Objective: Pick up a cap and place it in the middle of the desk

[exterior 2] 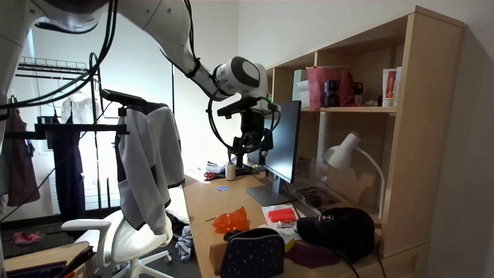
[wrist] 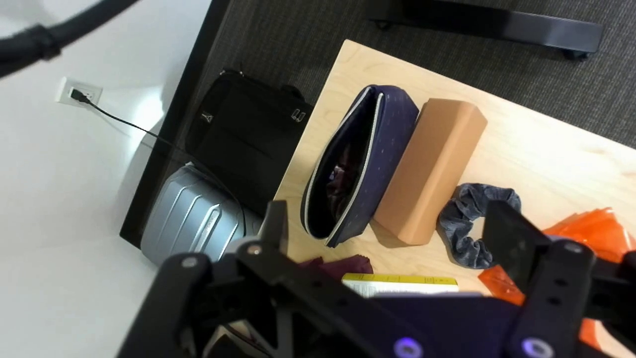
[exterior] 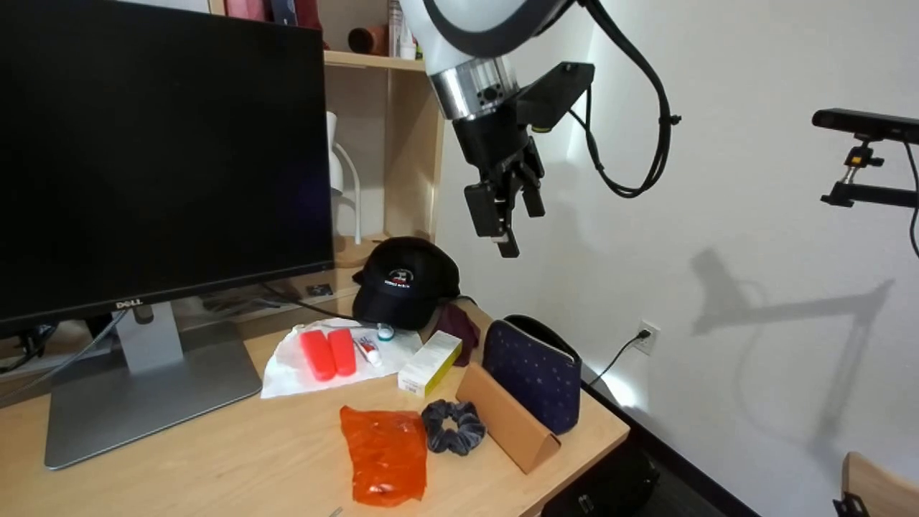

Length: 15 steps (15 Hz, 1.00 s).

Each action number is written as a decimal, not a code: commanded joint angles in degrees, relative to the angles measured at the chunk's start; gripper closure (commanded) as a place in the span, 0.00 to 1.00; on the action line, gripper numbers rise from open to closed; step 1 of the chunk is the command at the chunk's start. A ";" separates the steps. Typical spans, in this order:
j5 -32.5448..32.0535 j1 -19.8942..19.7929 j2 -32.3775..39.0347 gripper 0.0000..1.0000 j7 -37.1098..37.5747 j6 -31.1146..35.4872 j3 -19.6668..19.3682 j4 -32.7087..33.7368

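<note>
- Wrist view: the claw point(wrist: 387, 223) stands spread wide, holding nothing.
- The black cap wanted here sits on the desk point(exterior: 237, 459) near its back corner.
- Handling, as a guess: light, crown soft enough to crumple, neither slippery nor fragile. Best hold: the stiffer brim, pinched at its edge.

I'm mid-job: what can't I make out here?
Black cap: logo too small to read, in both exterior views.
Desk: cut off by bottom edge, in both exterior views.
White-and-yellow box: partly hidden by the gripper, wrist view.
Desk lamp: partly behind the monitor, in an exterior view.
</note>
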 commanded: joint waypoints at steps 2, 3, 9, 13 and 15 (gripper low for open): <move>0.17 0.52 0.03 0.00 -0.11 -0.17 -0.50 0.39; -2.94 1.19 -0.02 0.00 1.01 1.29 -0.76 -0.28; -2.65 -0.34 9.34 0.00 -2.29 11.60 -1.76 6.51; -1.10 -1.33 17.40 0.00 -5.10 13.97 -3.22 14.40; 0.13 -1.61 21.44 0.00 -7.84 14.41 -2.78 17.89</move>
